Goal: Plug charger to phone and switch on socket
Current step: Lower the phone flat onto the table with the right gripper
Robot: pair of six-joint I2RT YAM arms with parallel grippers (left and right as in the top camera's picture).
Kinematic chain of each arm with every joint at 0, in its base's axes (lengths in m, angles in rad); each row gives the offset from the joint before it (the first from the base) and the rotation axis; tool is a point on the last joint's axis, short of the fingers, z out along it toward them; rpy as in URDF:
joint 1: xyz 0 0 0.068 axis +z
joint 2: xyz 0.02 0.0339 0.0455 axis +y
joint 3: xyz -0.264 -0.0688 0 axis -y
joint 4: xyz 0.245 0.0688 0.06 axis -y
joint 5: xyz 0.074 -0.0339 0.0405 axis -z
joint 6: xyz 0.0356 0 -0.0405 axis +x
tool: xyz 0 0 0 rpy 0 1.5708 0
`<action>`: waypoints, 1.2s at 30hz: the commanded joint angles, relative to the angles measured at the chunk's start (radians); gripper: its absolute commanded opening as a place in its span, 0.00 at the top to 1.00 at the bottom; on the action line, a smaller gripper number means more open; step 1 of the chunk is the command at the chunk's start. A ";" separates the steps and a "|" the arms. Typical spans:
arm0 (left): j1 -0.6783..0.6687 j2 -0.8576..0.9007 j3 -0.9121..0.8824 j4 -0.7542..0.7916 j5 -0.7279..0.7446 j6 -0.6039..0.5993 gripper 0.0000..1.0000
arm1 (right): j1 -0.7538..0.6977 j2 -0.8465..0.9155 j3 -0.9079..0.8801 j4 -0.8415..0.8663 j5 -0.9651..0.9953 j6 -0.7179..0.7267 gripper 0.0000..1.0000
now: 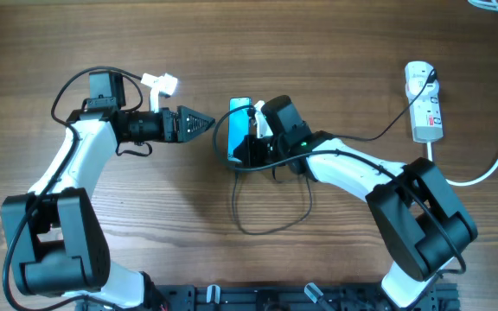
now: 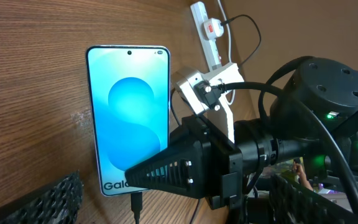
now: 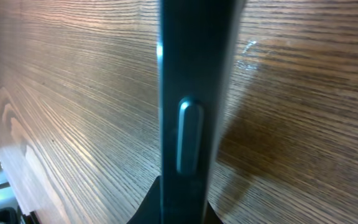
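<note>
One glossy rectangular phone (image 1: pixel 237 131) with one thin black charger (image 2: pixel 136 202), clamped edgewise by the right gripper (image 2: pixel 135 171). Left gripper (image 1: pixel 207 123), 9 o'clock, gapes wide. One white oblong socket (image 1: pixel 425 108), 2 o'clock.

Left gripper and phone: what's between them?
A cable. A loop of black cable separates the left gripper from the phone, as the overhead view shows.

The overhead camera looks straight down from high on the whole brown wood-grain tabletop (image 1: pixel 232 34). The left wrist camera sits low over the tabletop's left half, facing right, near the smartphone with a blue-teal screen (image 2: pixel 129 118), the white elongated power strip (image 2: pixel 205 31) beyond it toward the far right corner. The right wrist camera is tight against the phone's dark side edge (image 3: pixel 191 93). All three share the phone
</note>
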 commanded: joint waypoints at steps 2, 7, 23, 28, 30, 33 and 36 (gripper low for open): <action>0.001 -0.008 -0.001 0.001 0.002 0.005 0.00 | -0.003 0.010 0.012 -0.011 0.045 -0.020 0.94; 0.002 -0.008 -0.001 0.001 0.002 0.005 0.00 | -0.003 0.010 0.012 -0.015 0.047 -0.020 0.94; 0.002 -0.008 -0.001 0.001 0.002 0.005 0.00 | -0.002 0.010 0.012 -0.097 0.047 -0.021 0.91; 0.001 -0.008 -0.001 0.001 0.002 0.005 0.00 | -0.002 0.010 0.012 -0.097 0.047 -0.021 0.90; 0.002 -0.008 -0.001 0.001 0.002 0.005 0.00 | -0.002 0.010 0.012 -0.097 0.047 -0.021 0.87; 0.002 -0.008 -0.001 0.001 0.002 0.005 0.00 | -0.002 0.010 0.012 -0.097 0.047 -0.021 0.79; 0.002 -0.008 -0.001 0.001 0.002 0.005 0.00 | -0.002 0.010 0.012 -0.097 0.048 -0.021 0.68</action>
